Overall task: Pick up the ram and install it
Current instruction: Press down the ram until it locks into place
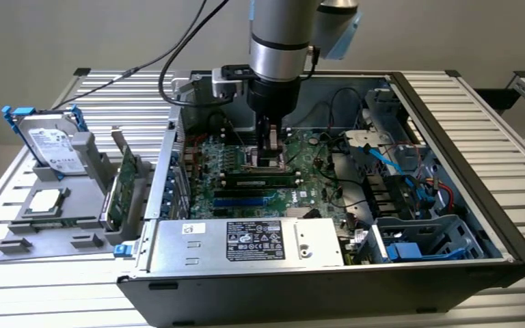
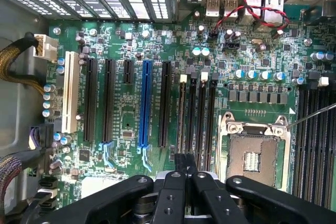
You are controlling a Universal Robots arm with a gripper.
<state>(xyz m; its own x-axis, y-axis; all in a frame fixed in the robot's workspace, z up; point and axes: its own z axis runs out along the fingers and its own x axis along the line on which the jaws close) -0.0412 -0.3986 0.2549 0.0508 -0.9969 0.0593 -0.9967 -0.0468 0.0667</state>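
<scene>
on the exterior view's left, the slatted aluminium counter (image 1: 25,301) carries a grey holder (image 1: 25,246). it holds a hard drive (image 1: 48,145) standing tilted at the back and a cpu chip (image 1: 46,199) lying flat in front of it. a green expansion card (image 1: 128,179) stands on edge at the holder's case-side end.

centre: an open pc case (image 1: 504,225) lies on its side with the motherboard (image 1: 313,171) facing up. the arm comes straight down into it. the tool (image 1: 270,152) hangs just over the cpu socket (image 1: 264,164), fingers closed narrow, nothing seen between them. the ram (image 1: 260,181) sits upright in a black slot just beside the socket on the near side, apart from the tool, with a blue slot near it. the labelled power supply (image 1: 244,242) is along the near wall.

right: blue cables (image 1: 399,167) and a drive cage (image 1: 426,236).

wrist view: tool (image 2: 185,162) tips pressed together above the board, between the blue pci slot (image 2: 145,103) and the open cpu socket (image 2: 255,156).
</scene>
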